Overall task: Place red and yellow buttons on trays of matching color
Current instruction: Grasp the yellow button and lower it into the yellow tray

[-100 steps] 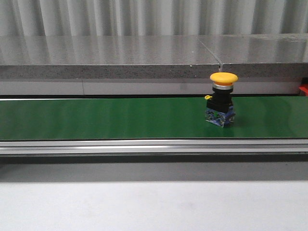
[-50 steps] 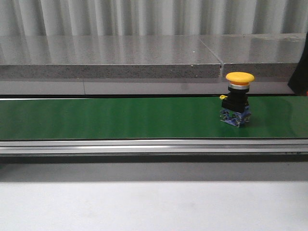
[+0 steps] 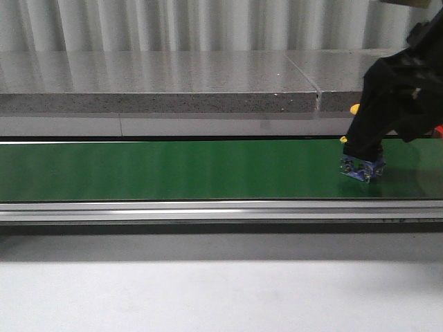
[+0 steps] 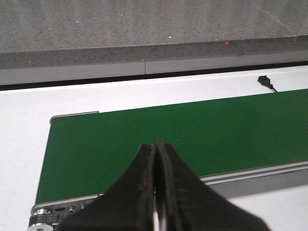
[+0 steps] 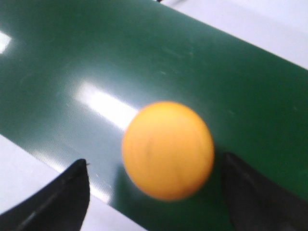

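A yellow button rides upright on the green belt (image 3: 173, 169) at the right; in the front view only its blue base (image 3: 362, 168) and a sliver of the yellow cap (image 3: 354, 108) show behind my right arm. My right gripper (image 3: 364, 146) is lowered over it. In the right wrist view the yellow cap (image 5: 167, 150) lies between the two open fingers (image 5: 67, 192), which stand apart from it on either side. In the left wrist view my left gripper (image 4: 155, 145) is shut and empty above the belt's end (image 4: 144, 139). The red button and both trays are out of view.
A grey stone ledge (image 3: 159, 83) runs behind the belt. An aluminium rail (image 3: 208, 209) borders its near side, with white tabletop (image 3: 208, 297) in front. A small black connector (image 4: 264, 81) lies on the white surface past the belt. A red object (image 3: 437, 129) peeks in at the right edge.
The yellow button has travelled to the right along the belt. My right arm has come into view from the upper right and dropped over the button, hiding most of it.
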Controlling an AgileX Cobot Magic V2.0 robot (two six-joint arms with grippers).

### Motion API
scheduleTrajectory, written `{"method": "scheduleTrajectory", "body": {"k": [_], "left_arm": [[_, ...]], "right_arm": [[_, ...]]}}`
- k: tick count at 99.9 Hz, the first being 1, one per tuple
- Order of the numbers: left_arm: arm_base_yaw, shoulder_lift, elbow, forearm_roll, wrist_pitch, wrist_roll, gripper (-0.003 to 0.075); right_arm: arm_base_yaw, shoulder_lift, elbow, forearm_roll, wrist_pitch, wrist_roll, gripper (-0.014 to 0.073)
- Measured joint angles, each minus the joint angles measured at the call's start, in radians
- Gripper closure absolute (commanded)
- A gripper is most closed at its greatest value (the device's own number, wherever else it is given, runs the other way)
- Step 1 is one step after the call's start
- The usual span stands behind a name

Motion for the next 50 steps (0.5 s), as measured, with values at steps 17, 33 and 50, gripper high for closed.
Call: {"method": "scheduleTrajectory", "body": {"k": [17, 33, 50], "left_arm": [[0.0, 0.0, 0.0, 0.0, 0.0, 0.0, 0.0741], [0.0, 0.0, 0.0, 0.0, 0.0, 0.0, 0.0741], [0.0, 0.0, 0.0, 0.0, 0.0, 0.0, 0.0741]], "right_arm": [[0.015, 0.06, -0.038, 0.007, -0.026, 0.0, 0.0223], [0.015, 0.089, -0.045, 0.007, -0.022, 0.0, 0.0425], [0.008, 0.085, -0.045, 0.007, -0.002, 0.028, 0.0526]]}}
